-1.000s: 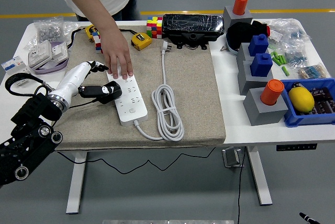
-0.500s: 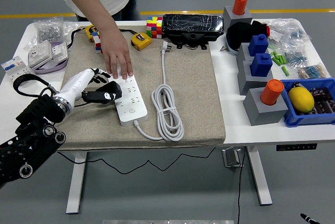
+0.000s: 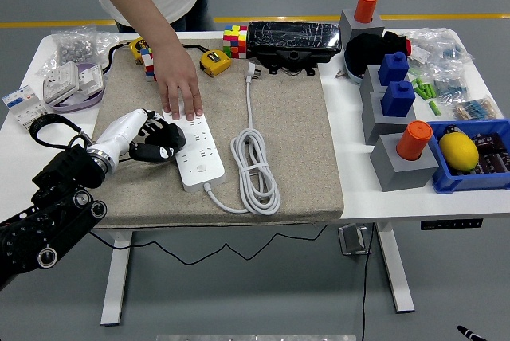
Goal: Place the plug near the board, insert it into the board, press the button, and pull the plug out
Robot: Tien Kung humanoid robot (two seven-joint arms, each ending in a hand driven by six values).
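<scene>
A white power strip (image 3: pixel 199 158) lies on the beige mat (image 3: pixel 295 142), its own white cable coiled (image 3: pixel 255 170) to its right and ending in a white plug (image 3: pixel 249 72) at the back. My left hand (image 3: pixel 158 140) is against the strip's left edge, fingers curled on a black plug (image 3: pixel 169 148) that is largely hidden by them. A person's hand (image 3: pixel 182 90) rests flat on the strip's far end. My right arm is out of sight.
Behind the mat stand a colour cube (image 3: pixel 234 41), a yellow tape measure (image 3: pixel 214 61) and a black case (image 3: pixel 293 42). Grey blocks with orange and blue tops (image 3: pixel 396 94) and a blue bin (image 3: pixel 470 158) fill the right side. White sockets (image 3: pixel 72 80) sit at the far left.
My left hand has moved down with the black plug, staying beside the strip's left edge. The person's hand has stayed on the strip.
</scene>
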